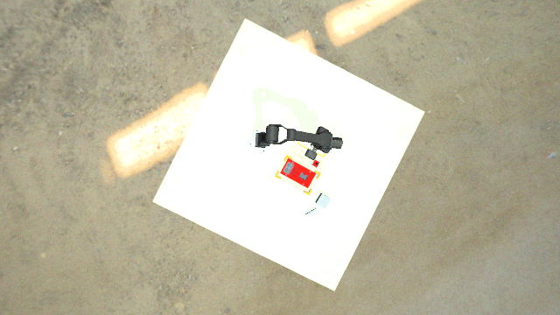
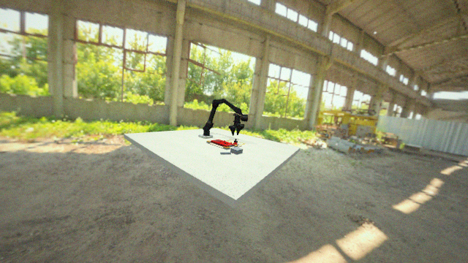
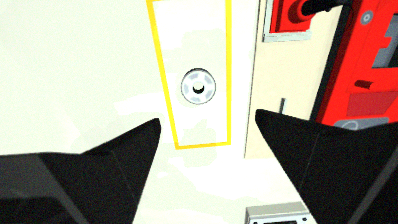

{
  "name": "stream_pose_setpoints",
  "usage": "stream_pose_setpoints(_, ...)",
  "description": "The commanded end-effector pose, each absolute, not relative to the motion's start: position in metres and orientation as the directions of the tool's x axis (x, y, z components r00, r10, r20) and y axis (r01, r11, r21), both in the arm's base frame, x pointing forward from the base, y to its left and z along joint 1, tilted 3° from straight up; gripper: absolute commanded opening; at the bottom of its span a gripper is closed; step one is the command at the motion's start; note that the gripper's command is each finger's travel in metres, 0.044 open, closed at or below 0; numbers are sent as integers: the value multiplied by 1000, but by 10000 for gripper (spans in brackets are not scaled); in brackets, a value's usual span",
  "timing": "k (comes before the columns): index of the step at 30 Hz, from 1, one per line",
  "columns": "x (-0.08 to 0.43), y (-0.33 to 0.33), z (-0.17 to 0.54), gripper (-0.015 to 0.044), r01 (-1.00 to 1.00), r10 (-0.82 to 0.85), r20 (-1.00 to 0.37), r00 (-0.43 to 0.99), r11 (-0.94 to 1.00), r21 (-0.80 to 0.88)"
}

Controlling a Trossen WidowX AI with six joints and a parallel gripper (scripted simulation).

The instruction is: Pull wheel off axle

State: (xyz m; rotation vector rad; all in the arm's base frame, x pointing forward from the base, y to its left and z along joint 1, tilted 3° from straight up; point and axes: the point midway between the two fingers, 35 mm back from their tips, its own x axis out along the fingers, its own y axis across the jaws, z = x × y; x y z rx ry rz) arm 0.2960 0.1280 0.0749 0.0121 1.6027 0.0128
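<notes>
The wheel (image 3: 207,82) is a grey-white disc with a centre hole. It lies flat on the table inside the yellow outline (image 3: 229,75) of the marked area, touching no line. The upright axle (image 3: 320,6) (image 2: 235,141) is a bare black post on a small red block, beside the marked area. My gripper (image 3: 207,119) (image 2: 235,134) is open and empty, pointing down above the table. Its black fingertips stand wide apart and clear of the wheel. In the overhead view the arm hides part of the marked area and the wheel.
A red board (image 1: 297,172) (image 2: 221,142) with grey parts lies beside the axle, between yellow corner brackets. A grey box (image 1: 323,200) (image 2: 237,150) and a thin grey bar (image 1: 311,211) (image 2: 225,153) stand beyond it. A cream strip (image 3: 275,130) runs between marked area and board.
</notes>
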Motion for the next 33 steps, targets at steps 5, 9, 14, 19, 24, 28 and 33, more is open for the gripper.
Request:
stream_pose_setpoints(5, 233, 99, 116, 440, -4, 17, -999, -40, 1000, 17)
stream_pose_setpoints(9, 227, 96, 119, 440, -3, 17, -999, -41, 1000, 17)
stream_pose_setpoints(14, 227, 96, 119, 440, -3, 17, -999, -41, 1000, 17)
stream_pose_setpoints(19, 227, 96, 119, 440, -3, 17, -999, -41, 1000, 17)
stream_pose_setpoints(24, 227, 96, 119, 440, -3, 17, -999, -41, 1000, 17)
stream_pose_setpoints(28, 227, 96, 119, 440, -3, 17, -999, -41, 1000, 17)
stream_pose_setpoints(33, 227, 96, 119, 440, -3, 17, -999, -41, 1000, 17)
